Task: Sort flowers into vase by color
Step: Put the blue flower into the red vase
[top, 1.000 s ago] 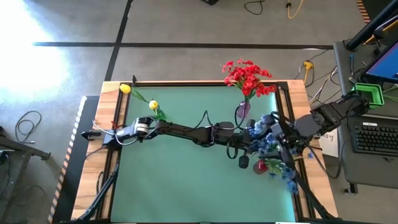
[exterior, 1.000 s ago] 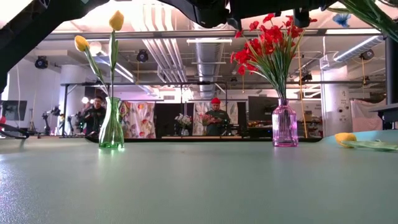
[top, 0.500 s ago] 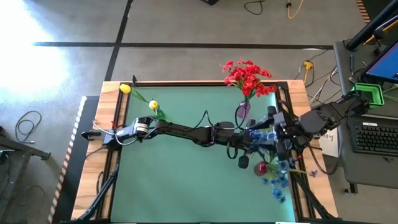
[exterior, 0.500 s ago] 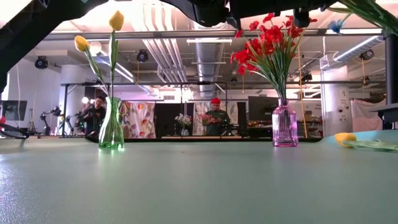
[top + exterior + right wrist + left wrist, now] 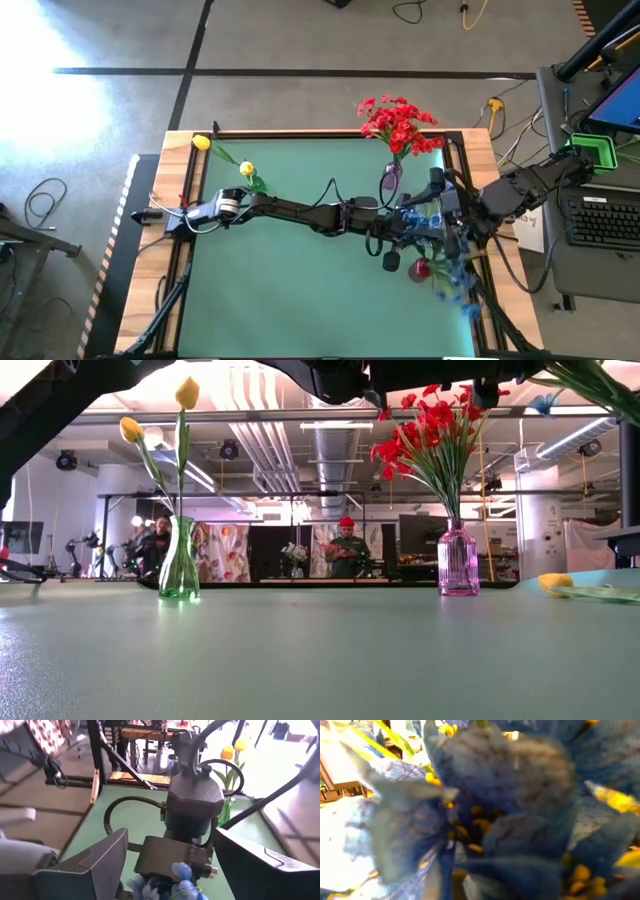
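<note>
Near the tabletop's right edge, the left gripper (image 5: 402,228) pinched the blue flowers (image 5: 448,272) while the right gripper (image 5: 447,213) stood spread beside them, so a mistimed handover could likely drop the bunch.

The left arm stretches from its base at the table's left edge across the mat, nearly flat, ending just below the pink vase (image 5: 389,178). The left gripper (image 5: 405,226) sits there with its fingers closed, blue blossoms (image 5: 485,815) pressed right against its wrist camera. The right arm reaches in from the table's right edge, and the right gripper (image 5: 447,222) lies beside the left one, right of the vase, its two dark fingers (image 5: 107,855) spread wide and pointing at the left arm's wrist.
</note>
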Tool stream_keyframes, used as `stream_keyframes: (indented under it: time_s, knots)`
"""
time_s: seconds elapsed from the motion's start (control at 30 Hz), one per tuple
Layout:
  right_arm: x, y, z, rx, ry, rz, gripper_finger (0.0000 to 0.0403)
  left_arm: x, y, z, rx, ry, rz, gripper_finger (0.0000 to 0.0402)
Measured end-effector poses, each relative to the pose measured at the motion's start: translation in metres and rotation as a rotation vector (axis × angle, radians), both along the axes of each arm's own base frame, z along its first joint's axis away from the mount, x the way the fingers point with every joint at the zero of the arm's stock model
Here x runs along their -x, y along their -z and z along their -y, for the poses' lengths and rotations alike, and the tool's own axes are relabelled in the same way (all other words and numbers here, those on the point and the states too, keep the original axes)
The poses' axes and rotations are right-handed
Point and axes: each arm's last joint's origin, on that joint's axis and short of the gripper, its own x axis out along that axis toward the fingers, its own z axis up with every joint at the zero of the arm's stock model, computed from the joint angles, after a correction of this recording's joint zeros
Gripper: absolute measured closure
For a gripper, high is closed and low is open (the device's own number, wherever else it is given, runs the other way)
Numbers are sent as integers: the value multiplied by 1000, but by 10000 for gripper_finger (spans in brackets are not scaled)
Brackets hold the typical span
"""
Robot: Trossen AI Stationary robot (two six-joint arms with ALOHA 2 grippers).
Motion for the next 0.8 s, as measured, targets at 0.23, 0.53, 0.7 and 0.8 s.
stream_keyframes:
  time_s: [0.23, 0.53, 0.7, 0.8]
  knots:
    - [0, -1, 1, 89, -2, 21, 120, 0, -1, 0, 6, 1, 4, 380]
    - [-1, -2, 1, 115, -11, 29, 126, 1, -1, 0, 15, 117, 2, 262]
    - [0, -2, 1, 114, -10, 29, 125, 1, -1, 0, 27, 118, -2, 197]
    - [-1, -2, 1, 114, -11, 29, 125, 0, 0, -1, 67, 81, -15, 167]
